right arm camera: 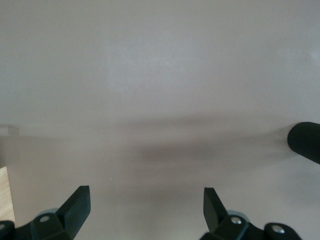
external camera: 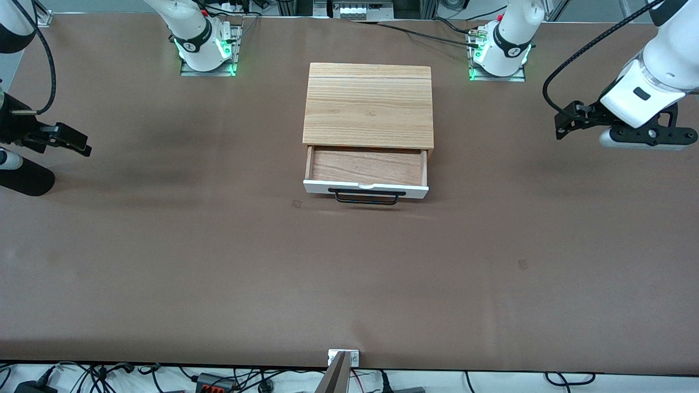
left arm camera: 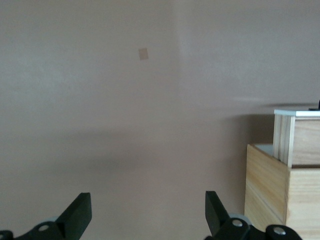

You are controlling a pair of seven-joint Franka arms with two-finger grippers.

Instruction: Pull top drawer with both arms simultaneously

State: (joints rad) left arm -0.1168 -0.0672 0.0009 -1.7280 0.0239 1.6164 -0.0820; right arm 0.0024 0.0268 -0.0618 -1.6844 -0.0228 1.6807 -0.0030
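The top drawer [external camera: 366, 167] stands pulled out of the light-wood cabinet [external camera: 368, 106], toward the front camera. Its wood inside shows, and so do its white front panel and black bar handle [external camera: 367, 196]. My left gripper [external camera: 565, 121] hangs open over bare table near the left arm's end, well apart from the drawer. My right gripper [external camera: 76, 143] hangs open near the right arm's end, also well apart. The left wrist view shows my open left gripper [left arm camera: 148, 207] with nothing between its fingers, and the drawer [left arm camera: 305, 142] jutting from the cabinet [left arm camera: 270, 192]. The right gripper [right arm camera: 147, 202] is equally open and holds nothing.
The brown table [external camera: 218, 262] spreads wide around the cabinet. A black rounded part [external camera: 27, 181] lies low beside the right gripper and shows in the right wrist view as a black rounded part [right arm camera: 306, 141]. Cables run along the table's edges.
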